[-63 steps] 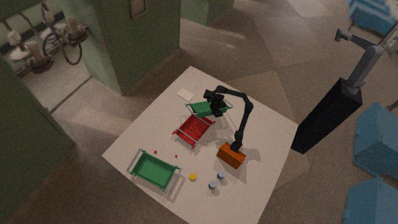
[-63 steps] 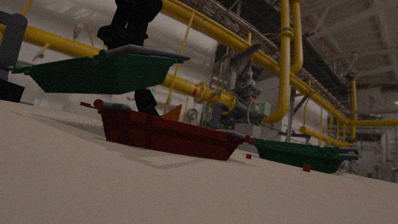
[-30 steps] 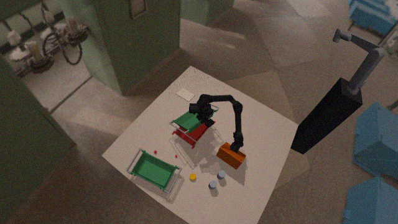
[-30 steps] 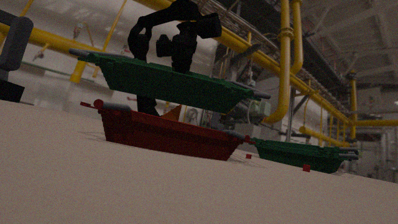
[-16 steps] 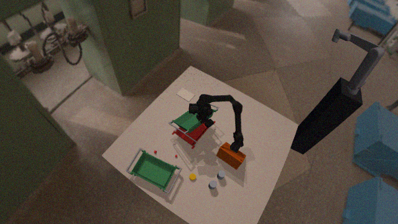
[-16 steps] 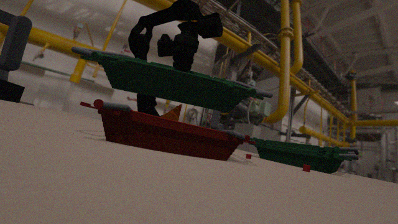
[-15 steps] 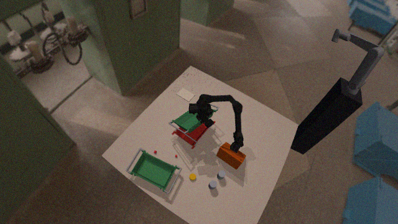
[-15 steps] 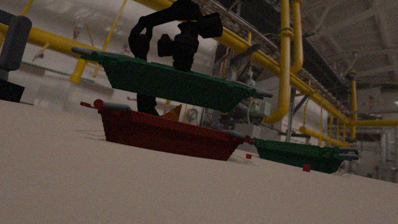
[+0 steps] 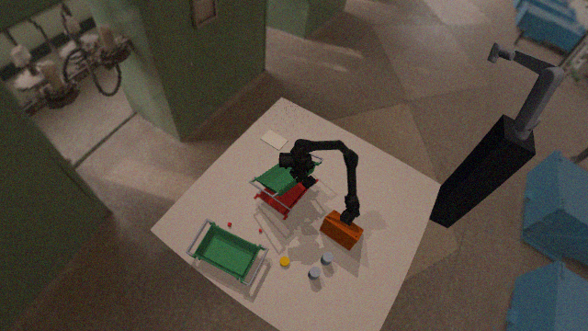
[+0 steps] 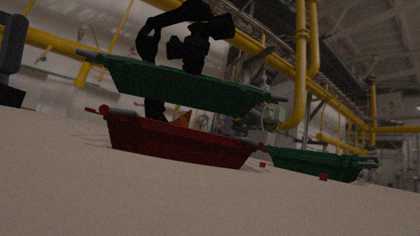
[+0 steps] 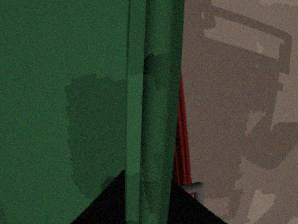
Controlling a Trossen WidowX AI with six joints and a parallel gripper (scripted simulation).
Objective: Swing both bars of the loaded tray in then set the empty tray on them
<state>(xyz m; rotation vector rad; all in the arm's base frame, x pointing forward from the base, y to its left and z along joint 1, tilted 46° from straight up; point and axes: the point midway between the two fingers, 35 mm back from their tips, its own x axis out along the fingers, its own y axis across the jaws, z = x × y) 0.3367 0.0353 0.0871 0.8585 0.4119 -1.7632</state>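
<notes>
above red tray (image 9: pixel 296 199) (image 10: pixel 177 139) (image 11: pixel 184 135), green tray (image 9: pixel 277 178) (image 10: pixel 184 88) (image 11: pixel 65 45) hung clear, tilted in exterior view, its side wall pinched between fingers (image 9: pixel 309 181). grey bars (image 9: pixel 277 203) (image 10: pixel 123 112) of red tray looked swung in (far one partly hidden). left to do, by judgement: lower, level, let go. trays smooth, plastic-looking, flared walls; bars round, dull. second green tray (image 9: pixel 228 253) (image 10: pixel 315 163) stood apart on pale, fine-grained worktop (image 9: pixel 207 198) (image 10: pixel 131 196) (image 11: pixel 225 100).

Red tray's (image 9: pixel 288 199) (image 10: pixel 177 139) (image 11: pixel 183 135) load not visible; green tray (image 9: pixel 275 178) (image 10: pixel 184 86) (image 11: pixel 65 50) cut off in wrist view; fingertips partly hidden in wrist view.
</notes>
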